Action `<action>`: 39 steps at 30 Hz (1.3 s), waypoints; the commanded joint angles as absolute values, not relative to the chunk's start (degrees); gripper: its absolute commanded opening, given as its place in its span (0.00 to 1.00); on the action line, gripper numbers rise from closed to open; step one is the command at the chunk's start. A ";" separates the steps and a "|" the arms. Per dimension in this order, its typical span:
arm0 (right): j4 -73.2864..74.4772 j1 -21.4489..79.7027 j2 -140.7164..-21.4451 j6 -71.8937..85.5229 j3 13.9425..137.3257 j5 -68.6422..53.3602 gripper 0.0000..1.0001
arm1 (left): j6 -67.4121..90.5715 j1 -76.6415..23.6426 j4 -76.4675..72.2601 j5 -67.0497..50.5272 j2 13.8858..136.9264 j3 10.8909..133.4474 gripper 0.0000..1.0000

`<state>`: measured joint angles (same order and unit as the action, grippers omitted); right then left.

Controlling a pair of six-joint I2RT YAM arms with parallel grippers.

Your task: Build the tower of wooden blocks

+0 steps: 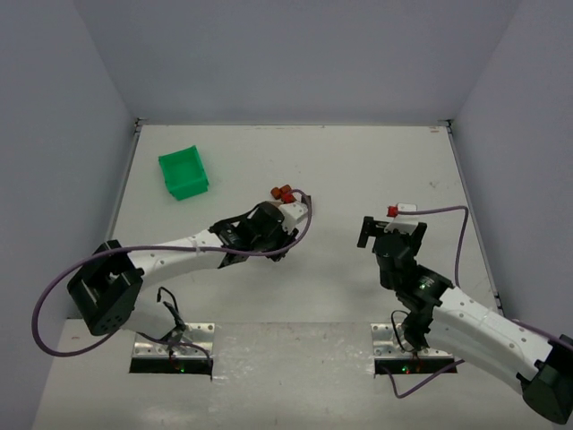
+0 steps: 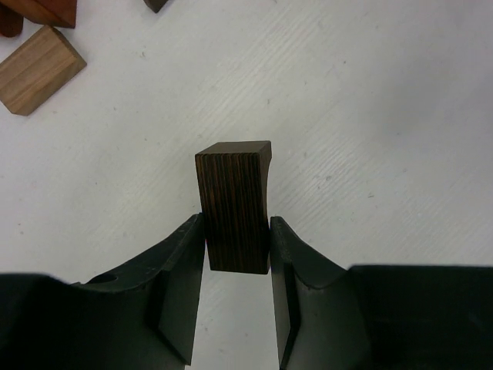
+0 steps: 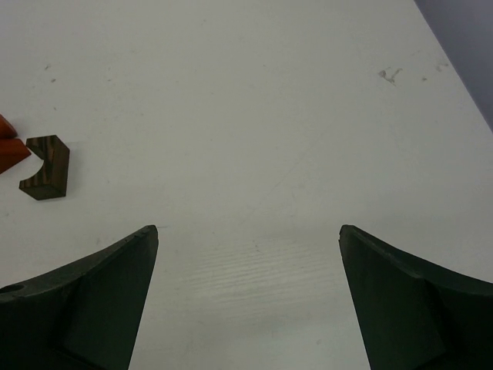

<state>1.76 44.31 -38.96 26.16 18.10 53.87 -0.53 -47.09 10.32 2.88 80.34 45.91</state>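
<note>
Looking through the left wrist camera, you see your left gripper [image 2: 236, 227] pinching a dark brown block [image 2: 235, 196]; both fingers [image 2: 181, 270] press on its long sides, so the hand is nearly closed, only as wide as the block; the block sticks out past the fingertips, and one of its sides curves in a little; you cannot tell if it touches the white table [image 2: 370, 116] or hangs just over it. Up in the left corner of that view a light wood block [image 2: 38, 69] lies flat on the table, well apart from the held one; a reddish block [image 2: 46, 9] sits just beyond it, cut off by the edge. From the top camera, the little reddish-orange blocks [image 1: 283, 191] sit near the middle of the table, just past your left hand; the green bin [image 1: 183, 172] stands off to the far left, well apart from them. Your right gripper [image 3: 246, 239] is spread wide open and holds nothing; the white table shows in the wide gap; near the left edge of its view a dark notched piece [image 3: 46, 167] lies flat, just beside an orange piece [image 3: 8, 150] that the edge cuts off.
</note>
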 commanded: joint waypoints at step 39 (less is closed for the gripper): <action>2.72 43.72 -35.91 27.53 16.49 54.67 0.99 | -19.03 -50.57 11.15 12.74 91.43 50.10 0.80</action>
